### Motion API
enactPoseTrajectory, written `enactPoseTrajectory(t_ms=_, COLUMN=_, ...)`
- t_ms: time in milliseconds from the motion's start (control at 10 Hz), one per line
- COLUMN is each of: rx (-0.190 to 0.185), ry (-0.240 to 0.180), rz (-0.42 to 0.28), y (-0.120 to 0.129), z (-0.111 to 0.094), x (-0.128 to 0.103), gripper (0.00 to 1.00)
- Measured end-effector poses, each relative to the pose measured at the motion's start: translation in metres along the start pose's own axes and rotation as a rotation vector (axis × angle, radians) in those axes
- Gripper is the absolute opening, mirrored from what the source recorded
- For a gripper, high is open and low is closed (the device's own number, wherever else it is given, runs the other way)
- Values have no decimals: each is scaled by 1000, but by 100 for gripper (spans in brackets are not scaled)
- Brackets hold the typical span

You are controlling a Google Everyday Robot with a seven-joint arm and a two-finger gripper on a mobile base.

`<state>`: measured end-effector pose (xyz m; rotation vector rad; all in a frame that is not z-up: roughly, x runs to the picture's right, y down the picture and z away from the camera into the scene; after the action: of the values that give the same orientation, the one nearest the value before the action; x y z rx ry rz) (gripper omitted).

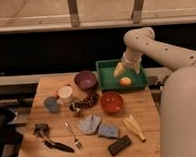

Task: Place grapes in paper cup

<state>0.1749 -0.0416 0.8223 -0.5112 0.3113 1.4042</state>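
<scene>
The grapes (88,100), a small dark reddish-purple bunch, lie on the wooden table (148,112) left of centre. The paper cup (65,93), cream-white with a pale tan top, stands upright just left of them. My gripper (121,69) hangs over the green tray (106,75) at the table's far right, just above an orange ball-like fruit (125,81). It is well to the right of the grapes and the cup and holds nothing that I can see.
A purple bowl (85,79) stands behind the grapes and a red bowl (111,101) to their right. A grey-blue cup (51,103) and a small metal cup (75,109) stand near the paper cup. Cloths (89,124), a banana (134,127), a fork (72,135) and a black utensil (58,145) lie in front.
</scene>
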Motion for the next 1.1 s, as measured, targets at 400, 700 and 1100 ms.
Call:
enactPoseTrajectory(t_ms=400, rx=-61, ry=17, rz=-188, y=97, z=3, x=9, gripper=80)
enactPoseTrajectory(t_ms=700, rx=-107, ry=30, rz=-292, y=160, z=13, x=15, gripper=80)
enactPoseTrajectory(t_ms=1100, rx=-112, ry=32, rz=-302, y=167, z=14, x=15, gripper=80)
